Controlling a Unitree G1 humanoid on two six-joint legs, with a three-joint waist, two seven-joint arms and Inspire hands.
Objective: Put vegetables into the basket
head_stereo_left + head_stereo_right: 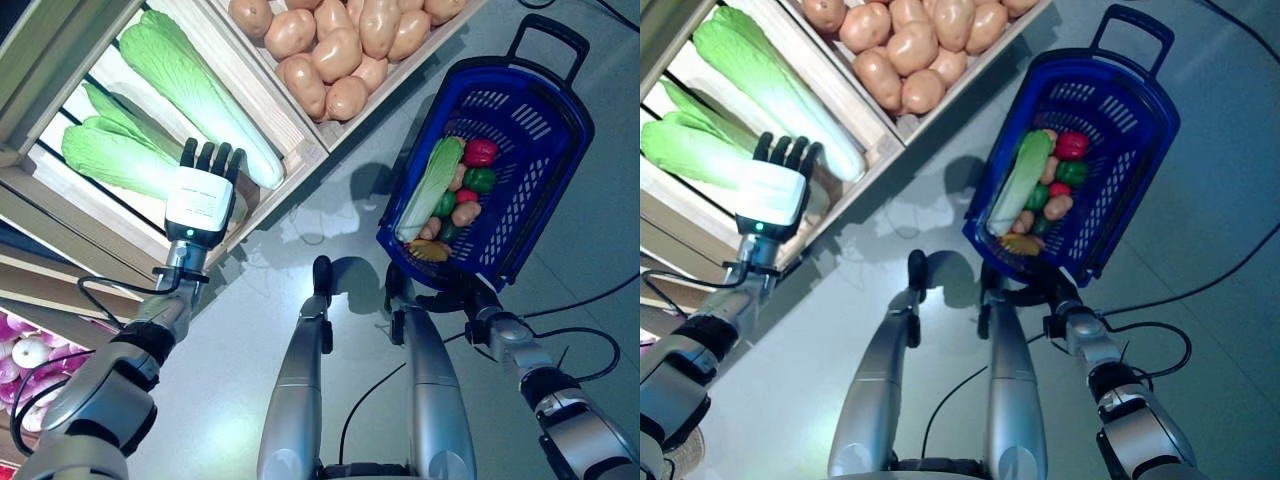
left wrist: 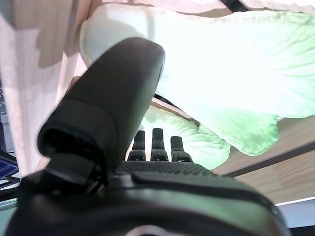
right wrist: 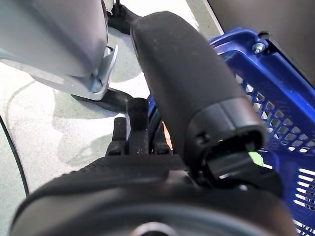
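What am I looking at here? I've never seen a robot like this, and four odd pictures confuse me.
It is a humanoid robot with two arms. The two wide pictures look down from its head; the two close ones sit on its wrists. Its left hand, fingers straight, reaches over pale green cabbages in a wooden crate; potatoes fill the neighbouring crate. Its right hand is open at the rim of a blue basket, which already holds a cabbage, peppers and potatoes.
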